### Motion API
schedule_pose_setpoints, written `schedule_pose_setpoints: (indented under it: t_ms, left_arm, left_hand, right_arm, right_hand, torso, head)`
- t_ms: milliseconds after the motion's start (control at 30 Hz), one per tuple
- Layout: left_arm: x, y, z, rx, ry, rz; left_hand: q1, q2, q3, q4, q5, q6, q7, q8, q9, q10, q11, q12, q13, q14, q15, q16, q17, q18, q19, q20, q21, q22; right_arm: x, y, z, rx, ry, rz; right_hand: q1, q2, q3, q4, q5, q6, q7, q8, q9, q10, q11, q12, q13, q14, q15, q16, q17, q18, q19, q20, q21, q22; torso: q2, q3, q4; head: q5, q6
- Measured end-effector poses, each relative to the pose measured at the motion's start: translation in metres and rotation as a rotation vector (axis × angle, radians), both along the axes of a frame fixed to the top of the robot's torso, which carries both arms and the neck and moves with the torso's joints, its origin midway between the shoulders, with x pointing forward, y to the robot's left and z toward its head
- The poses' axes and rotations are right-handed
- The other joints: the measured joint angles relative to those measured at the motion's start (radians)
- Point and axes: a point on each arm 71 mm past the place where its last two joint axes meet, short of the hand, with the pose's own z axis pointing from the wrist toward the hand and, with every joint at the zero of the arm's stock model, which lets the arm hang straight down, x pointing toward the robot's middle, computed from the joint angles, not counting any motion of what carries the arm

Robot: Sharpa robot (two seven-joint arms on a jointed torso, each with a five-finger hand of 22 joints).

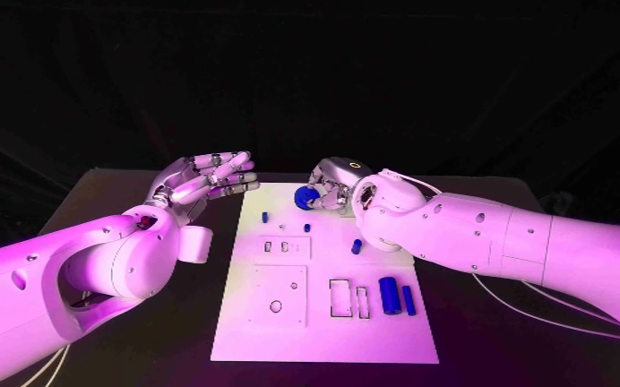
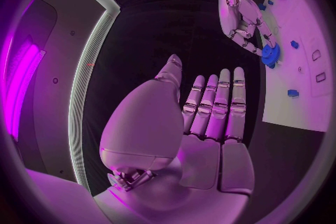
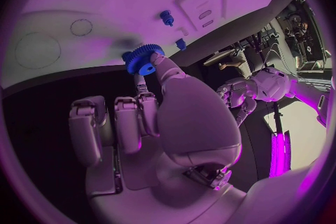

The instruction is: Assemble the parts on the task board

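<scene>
From the head camera we see the white rectangular task board (image 1: 323, 315) lying in the middle of the black table (image 1: 129, 190), its long sides running from the near edge toward the far edge. Our right hand (image 1: 339, 183) sits over the board's far edge, pinching a small blue toothed gear (image 1: 307, 197) between thumb and a finger, with the gear just above the board's far part. Our left hand (image 1: 207, 176) hangs off the board's left side near its far left corner, palm facing sideways, fingers straight and slightly apart, holding nothing. Near the board's right edge lie two blue cylindrical pegs (image 1: 398, 297) side by side, beside two narrow rectangular slots (image 1: 348, 299). A smaller blue peg (image 1: 357, 246) stands farther along the right side, and two tiny blue studs (image 1: 265, 217) sit near the left edge, toward the far end.

At the left wrist, our left hand (image 2: 210, 117) is open and empty, fingers extended side by side. Beyond it our right hand (image 2: 245, 19) grips the blue gear (image 2: 270, 56) at the board's (image 2: 308, 89) edge.

At the right wrist, our right hand (image 3: 164, 117) holds the gear (image 3: 143, 59) at the tips of thumb and a finger, the remaining fingers curled in. The gear is close above the board (image 3: 140, 0), near two circular outlines (image 3: 38, 50); we cannot tell whether it touches.
</scene>
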Motion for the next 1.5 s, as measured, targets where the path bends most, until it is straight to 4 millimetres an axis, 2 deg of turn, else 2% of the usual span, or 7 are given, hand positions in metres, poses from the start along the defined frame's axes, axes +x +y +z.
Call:
schedule_pose_setpoints:
  t_ms: [267,533,633,833,967,1033,1500]
  left_arm:
    - [0.0,-0.001,0.0,-0.001,0.001,-0.003]
    - [0.001,-0.001,0.0,0.0,0.001,-0.002]
    - [0.001,-0.001,0.0,0.0,0.002,-0.002]
    - [0.001,-0.001,0.0,0.0,0.002,-0.003]
    - [0.001,-0.001,-0.001,0.001,0.003,-0.002]
    - [0.001,-0.001,-0.001,0.001,0.003,-0.002]
    - [0.001,-0.001,-0.001,0.001,0.005,-0.003]
  left_hand:
    - [0.0,0.0,0.0,0.0,0.0,0.0,0.0,0.0,0.0,0.0,0.0,0.0,0.0,0.0,0.0,0.0,0.0,0.0,0.0,0.0,0.0,0.0]
    - [0.0,0.0,0.0,0.0,0.0,0.0,0.0,0.0,0.0,0.0,0.0,0.0,0.0,0.0,0.0,0.0,0.0,0.0,0.0,0.0,0.0,0.0]
    - [0.0,0.0,0.0,0.0,0.0,0.0,0.0,0.0,0.0,0.0,0.0,0.0,0.0,0.0,0.0,0.0,0.0,0.0,0.0,0.0,0.0,0.0]
    - [0.0,0.0,0.0,0.0,0.0,0.0,0.0,-0.004,0.0,0.0,0.0,0.0,0.0,0.0,0.0,0.0,0.0,0.0,0.0,0.0,0.0,0.0]
    - [0.0,0.0,0.0,0.0,0.0,0.0,0.0,-0.004,0.0,0.0,0.0,0.0,0.0,0.0,0.0,0.0,0.0,0.0,0.0,0.0,0.0,-0.001]
    - [0.0,0.0,0.0,0.0,0.0,0.0,0.0,-0.004,0.0,0.0,0.0,0.0,0.0,0.0,0.0,0.0,0.0,0.0,0.0,0.0,0.0,-0.001]
    - [0.0,0.0,0.0,0.0,0.0,0.0,0.0,-0.004,0.0,0.0,0.0,0.0,0.0,0.0,0.0,0.0,0.0,0.0,0.0,0.0,0.0,-0.001]
  right_arm:
    - [0.0,0.013,-0.011,-0.009,0.014,0.01]
    - [0.004,0.014,-0.014,-0.015,0.013,0.002]
    - [0.005,0.014,-0.015,-0.017,0.014,-0.002]
    - [0.005,0.015,-0.016,-0.018,0.014,-0.004]
    - [0.004,0.016,-0.018,-0.02,0.019,-0.001]
    - [0.004,0.016,-0.018,-0.021,0.02,0.001]
    - [0.002,0.016,-0.018,-0.018,0.029,0.01]
  right_hand:
    - [0.0,0.0,0.0,0.0,0.0,0.0,0.0,0.0,0.0,0.0,0.0,0.0,0.0,0.0,0.0,0.0,0.0,0.0,0.0,0.0,0.0,0.0]
    - [-0.003,-0.003,0.007,0.001,0.0,-0.001,-0.001,0.0,0.0,0.0,0.0,0.0,0.0,0.0,0.0,0.0,0.0,0.0,0.0,0.0,0.0,0.0]
    - [-0.013,-0.013,0.011,0.005,0.0,0.0,0.0,-0.001,0.0,0.0,0.0,-0.006,0.0,0.0,0.0,0.0,0.0,0.0,0.0,0.0,0.0,0.0]
    - [-0.033,-0.033,0.017,0.008,-0.027,-0.005,0.004,-0.034,0.0,-0.027,0.016,-0.033,0.0,0.0,0.0,0.0,0.0,0.0,0.0,0.0,0.0,0.001]
    - [-0.059,-0.051,0.007,0.024,-0.041,-0.056,0.019,-0.069,-0.012,-0.058,0.029,-0.063,0.0,0.0,0.011,0.0,0.0,0.0,0.0,0.001,0.0,0.001]
    - [-0.066,-0.058,0.001,0.03,-0.041,-0.071,0.025,-0.082,-0.016,-0.066,0.034,-0.071,0.0,0.003,0.015,0.0,0.0,0.0,0.0,0.011,0.0,0.001]
    - [-0.07,-0.062,-0.01,0.035,-0.037,-0.072,0.026,-0.083,-0.015,-0.066,0.034,-0.071,0.0,0.0,0.018,0.0,-0.001,0.0,0.0,0.011,0.0,0.0]
  torso:
    - [0.0,0.0002,0.0]
    - [0.0,0.001,-0.0011]
    - [0.0,0.0012,-0.0018]
    - [0.001,0.0018,-0.0024]
    - [0.001,0.0018,-0.0024]
    - [0.001,0.0019,-0.0025]
    - [0.001,0.0023,-0.003]
  head:
    - [0.004,-0.002]
    - [0.008,-0.004]
    - [0.009,-0.004]
    - [0.009,-0.004]
    - [0.009,-0.003]
    - [0.008,-0.003]
    - [0.01,-0.002]
